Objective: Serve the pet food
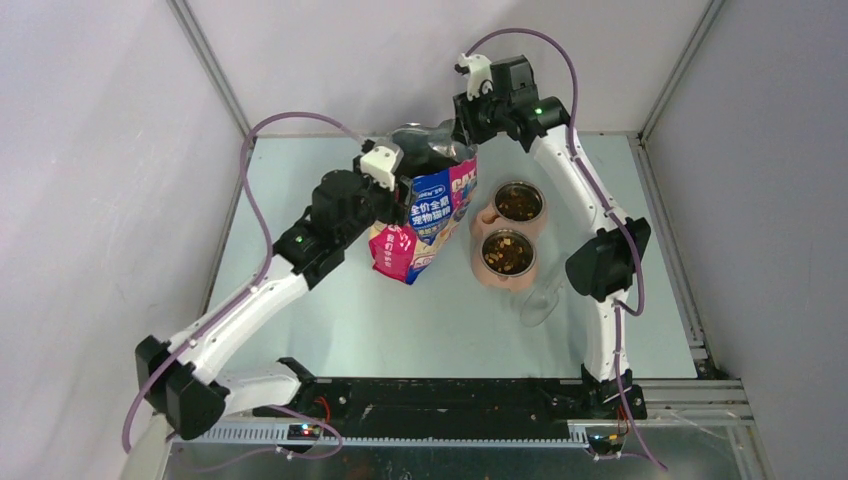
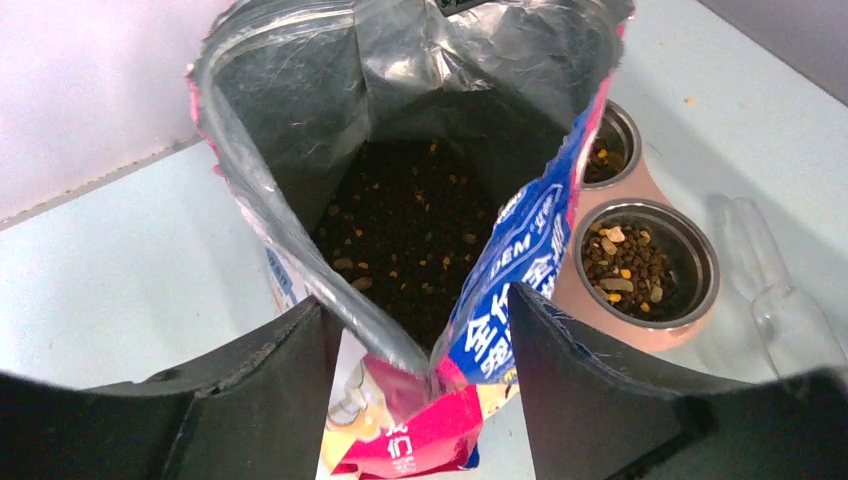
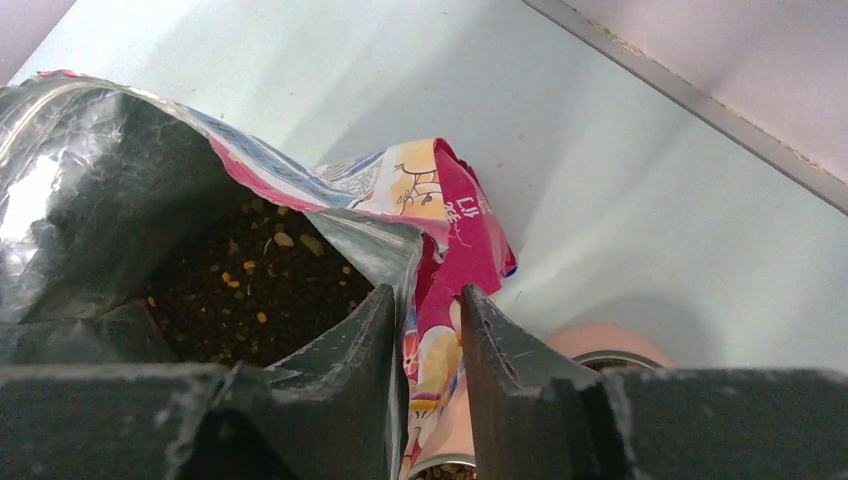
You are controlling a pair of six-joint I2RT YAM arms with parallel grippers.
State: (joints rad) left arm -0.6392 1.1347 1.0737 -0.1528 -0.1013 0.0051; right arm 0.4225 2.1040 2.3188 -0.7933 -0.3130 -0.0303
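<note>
The pink and blue bag [image 1: 425, 215] stands open mid-table, leaning a little. Dark pet food [image 2: 410, 230] fills its lower part and also shows in the right wrist view [image 3: 250, 285]. More pet food lies in both steel bowls [image 1: 519, 202] [image 1: 507, 252] of the pink holder [image 1: 482, 215] right of the bag. My left gripper [image 2: 415, 295] stands wide around the bag's near folded corner, not yet gripping it. My right gripper [image 3: 428, 290] is narrowed onto the bag's far rim, one finger inside and one outside. Seen from above, the left gripper [image 1: 398, 192] and right gripper [image 1: 462, 135] flank the bag's mouth.
A clear plastic scoop [image 1: 540, 300] lies on the table in front of the holder, beside the right arm's elbow; it shows too in the left wrist view [image 2: 770, 290]. Metal rails and pale walls close in the table at the back and sides.
</note>
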